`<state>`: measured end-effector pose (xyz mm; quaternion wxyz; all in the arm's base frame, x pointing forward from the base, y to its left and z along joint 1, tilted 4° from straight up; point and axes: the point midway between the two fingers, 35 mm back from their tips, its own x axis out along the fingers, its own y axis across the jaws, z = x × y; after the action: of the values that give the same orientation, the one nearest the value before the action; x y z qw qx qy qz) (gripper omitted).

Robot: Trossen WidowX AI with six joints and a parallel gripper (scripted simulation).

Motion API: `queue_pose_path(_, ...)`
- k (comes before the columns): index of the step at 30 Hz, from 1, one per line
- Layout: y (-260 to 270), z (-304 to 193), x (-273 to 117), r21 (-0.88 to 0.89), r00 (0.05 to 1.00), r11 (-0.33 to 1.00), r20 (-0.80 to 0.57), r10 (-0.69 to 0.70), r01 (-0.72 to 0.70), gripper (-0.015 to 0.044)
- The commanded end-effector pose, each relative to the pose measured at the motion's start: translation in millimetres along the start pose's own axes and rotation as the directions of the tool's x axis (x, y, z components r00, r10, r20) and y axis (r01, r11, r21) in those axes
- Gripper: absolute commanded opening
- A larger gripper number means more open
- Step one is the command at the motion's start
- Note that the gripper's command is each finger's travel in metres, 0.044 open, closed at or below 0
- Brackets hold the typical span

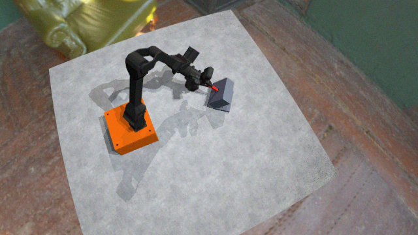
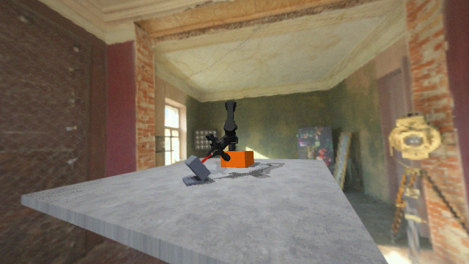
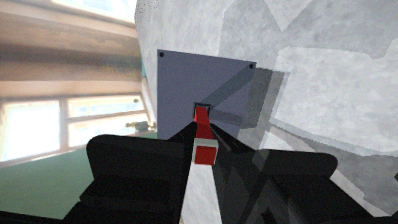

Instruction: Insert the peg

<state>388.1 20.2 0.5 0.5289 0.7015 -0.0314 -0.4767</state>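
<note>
- Top view: the worktop [image 1: 245, 156] [image 2: 256, 213] [image 3: 310, 30] carries an orange block [image 1: 114, 132] [image 2: 232, 160] toward the left. The black arm [image 1: 136, 89] [image 2: 230, 119] stands on it and bends over toward the right.
- Top view: the grey panel [image 1: 225, 93] [image 2: 198, 168] [image 3: 177, 90] stands to the right of the block. The red peg [image 1: 215, 88] [image 2: 207, 158] [image 3: 203, 131] is tilted, one end in the claw [image 1: 211, 86] [image 2: 211, 155] [image 3: 201, 127] and the other at the panel's face.
- Top view: an olive armchair [image 1: 101, 24] is noted beyond the far left edge of the worktop.
- Exterior view: the panel leans on its flat foot, left of the block and nearer. The peg slants down leftward from the claw to the panel; its lower end is hidden behind the panel's upper edge.
- Exterior view: a tripod lamp [image 2: 414, 139] stands at the right, off the worktop.
- Wrist view: the claw is closed on the peg, one finger on either side.
- Wrist view: the peg has flat sides and a square near end with a pale rim. Its far end is at the square hole [image 3: 202, 104], roughly lined up with it. Depth of entry cannot be determined.
- Wrist view: dark dots mark the panel's two far corners.
</note>
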Motion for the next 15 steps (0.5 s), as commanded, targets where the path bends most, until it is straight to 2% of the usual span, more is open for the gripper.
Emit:
queue_pose_path(1,-2.1,-0.1,2.7,-0.006,1.0,1.0,-0.001,-0.005,0.005,0.0)
queue_pose_path(15,-1.6,-0.6,9.8,-0.006,1.0,1.0,-0.001,-0.005,0.005,0.0)
